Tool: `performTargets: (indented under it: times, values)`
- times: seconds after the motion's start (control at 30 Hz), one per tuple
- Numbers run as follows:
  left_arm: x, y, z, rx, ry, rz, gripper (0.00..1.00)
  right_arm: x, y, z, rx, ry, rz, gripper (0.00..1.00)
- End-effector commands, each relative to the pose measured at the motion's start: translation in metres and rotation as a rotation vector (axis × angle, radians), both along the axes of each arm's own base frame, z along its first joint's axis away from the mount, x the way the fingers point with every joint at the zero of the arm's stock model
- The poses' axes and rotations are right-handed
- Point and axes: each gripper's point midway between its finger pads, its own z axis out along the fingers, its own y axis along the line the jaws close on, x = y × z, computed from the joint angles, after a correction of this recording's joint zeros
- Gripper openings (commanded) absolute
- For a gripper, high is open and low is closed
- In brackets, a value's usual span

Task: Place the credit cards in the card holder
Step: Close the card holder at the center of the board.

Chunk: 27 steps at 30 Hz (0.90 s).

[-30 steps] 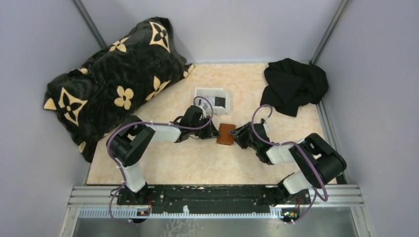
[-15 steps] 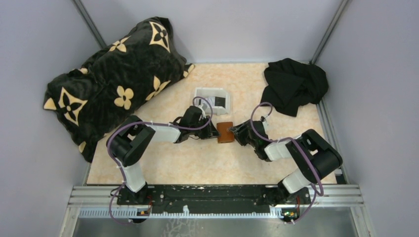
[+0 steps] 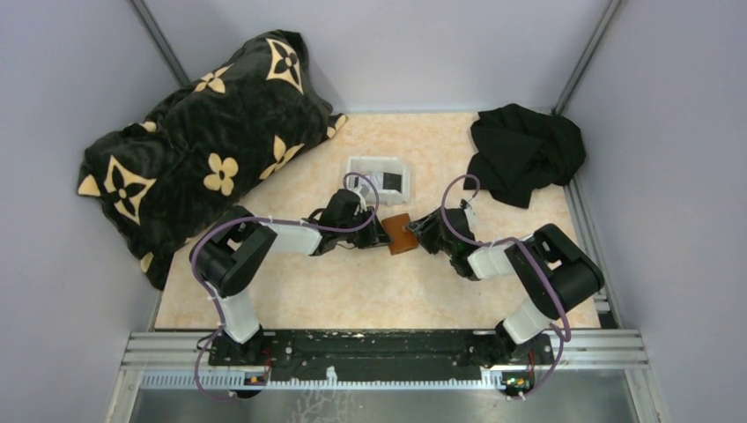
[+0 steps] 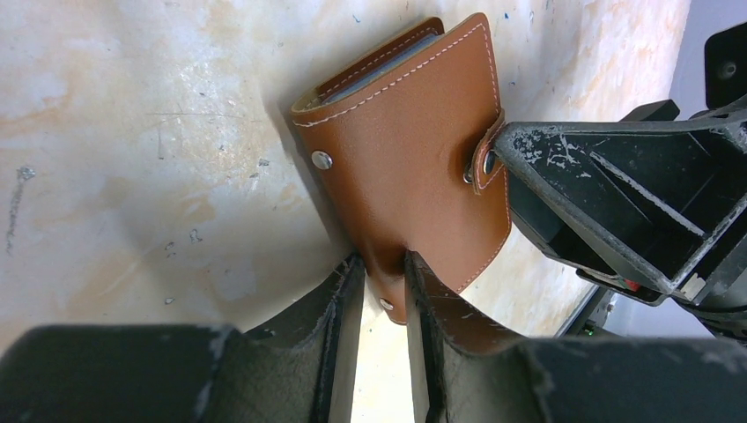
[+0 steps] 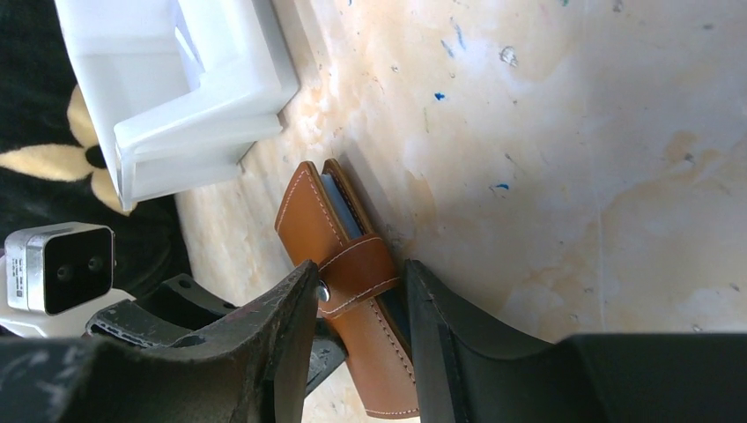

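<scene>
Card holder (image 4: 405,141) sits mid-table between the two grippers, broad face up rather than tipped up on one edge; it is shut, its strap (image 4: 490,159) snapped across the open side. Left gripper (image 4: 383,260) has it by the near bottom edge; its fingers (image 4: 339,308) stand narrowly parted with the brown leather wedged in the gap, touching both, so that's a grip. Right gripper (image 5: 361,269) comes in from the opposite side at the strap end; its fingers (image 5: 440,335) sit one on each face of the card holder, half parted, the strap and its stud between them, pressed close on both sides. A grey-blue layer peeks out between the leather covers; card or pocket, I can't tell.

Now the count: one card holder; two grippers, both on it; one white tray (image 5: 194,97) just beyond it, apart from it; one black card (image 3: 393,181) lying in that tray, too small to read further; one black pillow (image 3: 203,132) with gold flowers at far left; one black cloth (image 3: 524,154) bunched at far right.
</scene>
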Motion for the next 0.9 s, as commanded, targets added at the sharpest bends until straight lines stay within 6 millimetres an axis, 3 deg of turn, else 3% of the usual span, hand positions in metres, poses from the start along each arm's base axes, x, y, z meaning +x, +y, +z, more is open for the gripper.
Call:
performTargets:
  times: [0.0, 0.33, 0.4, 0.87]
  values:
    - [-0.056, 0.070, -0.094, 0.356, 0.227, 0.014, 0.33, -0.056, -0.007, -0.062, -0.145, 0.233, 0.157, 0.42]
    - [-0.050, 0.068, -0.090, 0.364, 0.220, 0.016, 0.33, -0.070, -0.007, -0.070, -0.190, 0.247, 0.221, 0.42]
    - [-0.049, 0.068, -0.089, 0.366, 0.217, 0.015, 0.33, -0.074, -0.010, -0.080, -0.207, 0.276, 0.223, 0.42]
    - [-0.045, 0.065, -0.089, 0.368, 0.218, 0.012, 0.33, -0.082, -0.006, -0.085, -0.252, 0.263, 0.263, 0.40]
